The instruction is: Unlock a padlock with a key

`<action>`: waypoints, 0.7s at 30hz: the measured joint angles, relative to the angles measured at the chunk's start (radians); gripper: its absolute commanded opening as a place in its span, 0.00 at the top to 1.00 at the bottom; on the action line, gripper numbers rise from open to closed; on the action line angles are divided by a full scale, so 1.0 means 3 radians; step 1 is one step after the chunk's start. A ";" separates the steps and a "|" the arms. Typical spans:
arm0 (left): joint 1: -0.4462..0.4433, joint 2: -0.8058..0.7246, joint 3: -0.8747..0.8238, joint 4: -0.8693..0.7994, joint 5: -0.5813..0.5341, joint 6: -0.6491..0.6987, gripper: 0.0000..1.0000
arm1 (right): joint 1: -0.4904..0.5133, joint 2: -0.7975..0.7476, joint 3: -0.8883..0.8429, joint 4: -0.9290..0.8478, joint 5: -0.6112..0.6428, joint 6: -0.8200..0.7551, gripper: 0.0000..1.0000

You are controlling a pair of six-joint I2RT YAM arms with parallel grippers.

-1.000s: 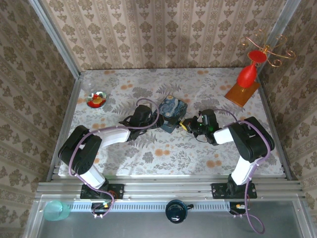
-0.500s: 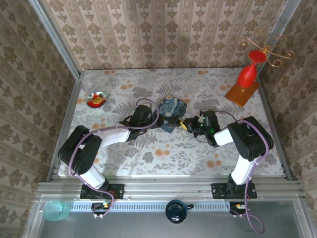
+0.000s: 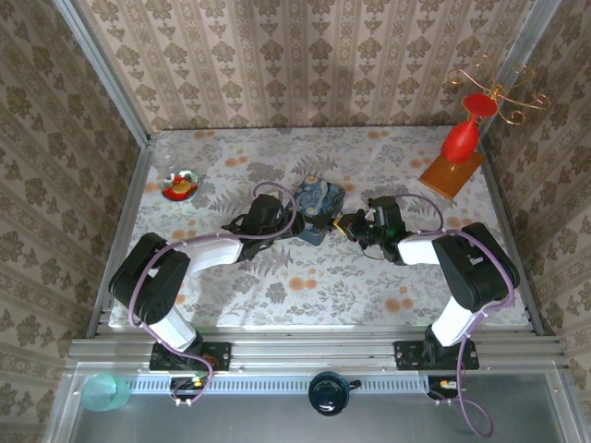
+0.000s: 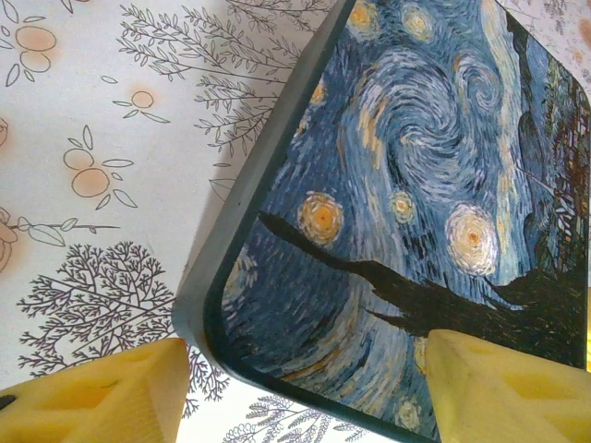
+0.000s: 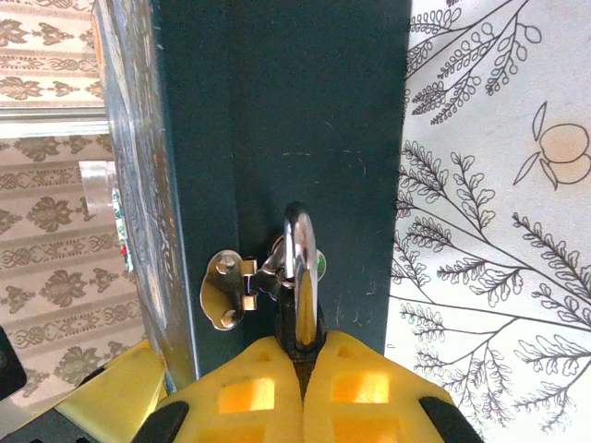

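The tiny padlock hangs on the side wall of the blue starry-night tin, its silvery shackle through the small metal hasp. My right gripper is shut on the padlock's dark body, just below the shackle. In the top view the right gripper presses against the tin's right side. My left gripper is at the tin's near-left corner. In the left wrist view it stands open, one of its yellow fingers over the table and the other over the painted lid.
A small red ornament dish sits at the left of the floral tablecloth. At the back right a red vase stands on a wooden block, with a gold wire stand behind it. Patterned walls close in three sides.
My right gripper has risen slightly, staying next to the tin's side. The tin has shifted a little to the left. The left arm has hardly moved.
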 measured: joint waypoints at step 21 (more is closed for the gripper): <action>0.0000 0.0000 0.0000 0.0000 -0.0003 0.0000 0.32 | -0.0020 0.0047 -0.0024 0.0029 0.0097 -0.0034 1.00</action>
